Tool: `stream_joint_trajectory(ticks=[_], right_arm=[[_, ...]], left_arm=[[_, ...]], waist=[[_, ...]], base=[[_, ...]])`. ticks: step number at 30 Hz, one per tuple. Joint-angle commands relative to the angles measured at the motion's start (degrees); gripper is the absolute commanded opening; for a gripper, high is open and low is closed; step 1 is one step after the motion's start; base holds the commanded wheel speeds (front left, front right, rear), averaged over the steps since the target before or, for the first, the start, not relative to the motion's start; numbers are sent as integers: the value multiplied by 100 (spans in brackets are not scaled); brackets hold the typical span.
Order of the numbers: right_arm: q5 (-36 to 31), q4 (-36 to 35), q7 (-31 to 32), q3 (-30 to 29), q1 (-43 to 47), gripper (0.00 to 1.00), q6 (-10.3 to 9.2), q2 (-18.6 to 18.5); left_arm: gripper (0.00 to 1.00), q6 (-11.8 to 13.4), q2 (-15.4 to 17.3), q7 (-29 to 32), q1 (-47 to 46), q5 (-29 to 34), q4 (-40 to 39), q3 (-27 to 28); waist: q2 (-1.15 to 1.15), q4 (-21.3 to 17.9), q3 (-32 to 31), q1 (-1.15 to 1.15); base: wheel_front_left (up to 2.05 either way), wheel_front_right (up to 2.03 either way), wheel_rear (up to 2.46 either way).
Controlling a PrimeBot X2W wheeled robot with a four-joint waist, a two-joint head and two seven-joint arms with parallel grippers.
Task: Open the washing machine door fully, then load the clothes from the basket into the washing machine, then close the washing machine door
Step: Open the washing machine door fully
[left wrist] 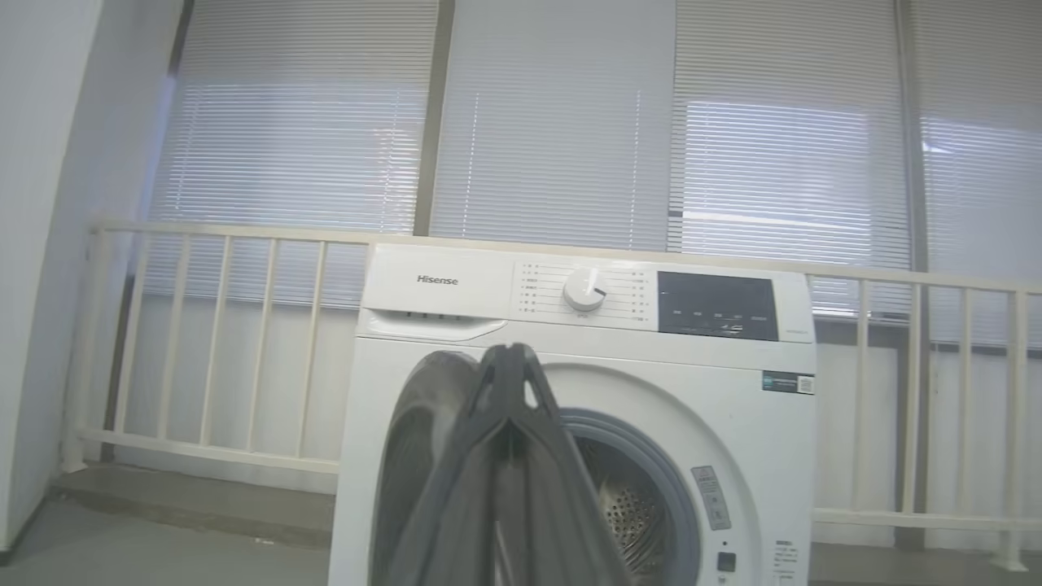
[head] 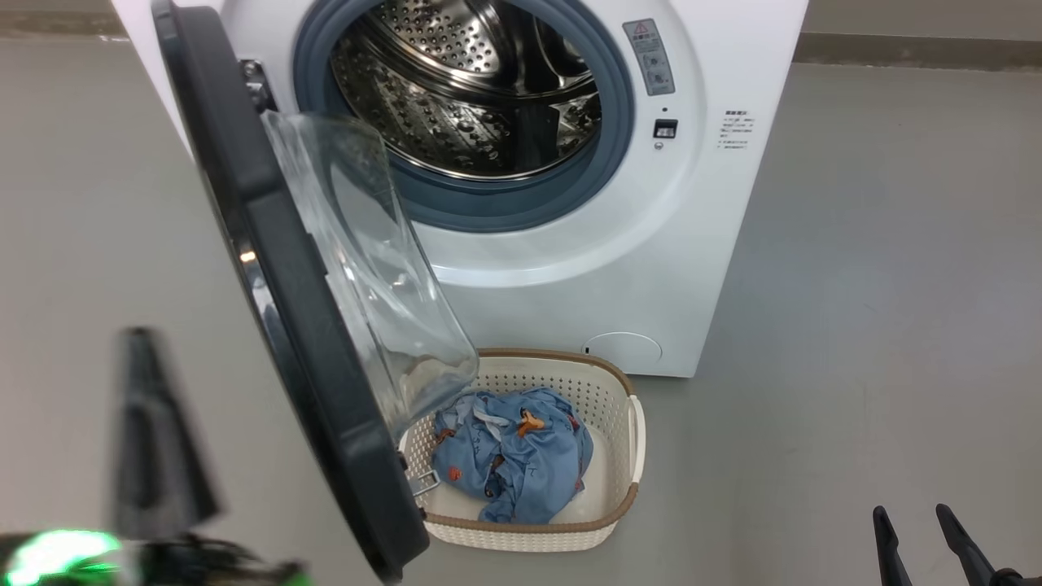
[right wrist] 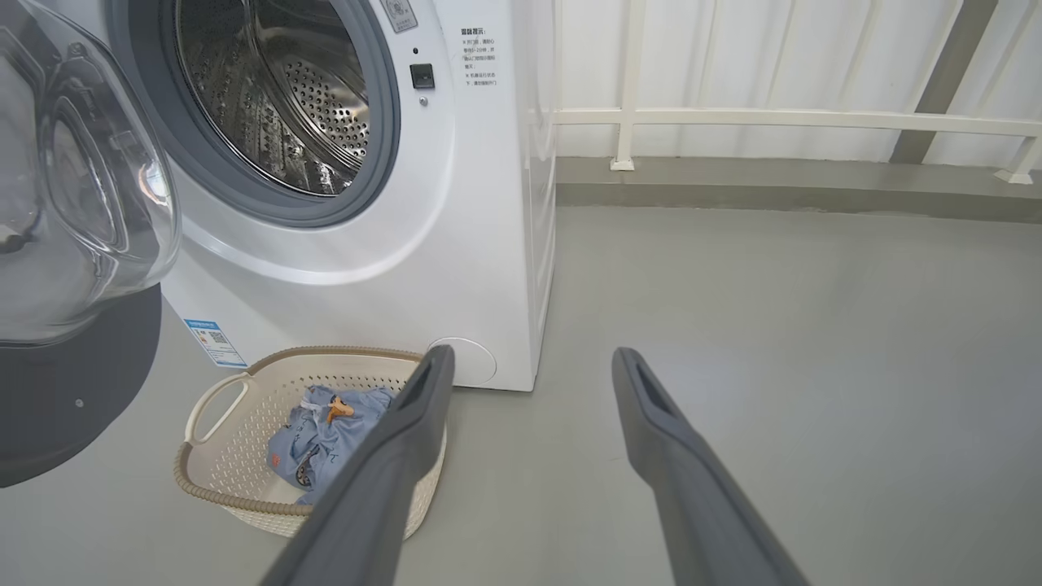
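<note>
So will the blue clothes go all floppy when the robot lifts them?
Probably floppy: the clothes lie crumpled in soft folds in the basket. Likely light, being thin fabric. The loose white drawstring may dangle.

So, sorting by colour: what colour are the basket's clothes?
The clothes are light blue with orange prints; clearest in head view.

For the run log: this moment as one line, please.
washing machine door: open | clothes: in basket | basket: on floor by washing machine | left pincer: shut | right pincer: open | loading: not begun
</note>
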Motion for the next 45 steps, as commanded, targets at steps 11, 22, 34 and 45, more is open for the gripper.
stream_joint_trajectory(ticks=[11,22,34,45], right_arm=[[23,-54,-69,281,-187,100,14,-21],[38,-25,-69,260,-143,100,14,-22],[39,-10,-69,237,-140,100,14,-18],[52,33,-69,333,-100,100,14,-41]], left_arm=[[0,-336,56,497,-268,-1054,1291,-2316],[0,0,60,335,-571,-1244,2271,-2163],[0,323,57,351,-624,-1247,2401,-2097],[0,539,66,328,-595,-1252,2437,-1996]], waist=[[0,16,22,0],[0,-131,73,0],[0,84,112,0],[0,545,39,0]], base=[[0,0,0],[0,0,0],[0,0,0],[0,0,0]])
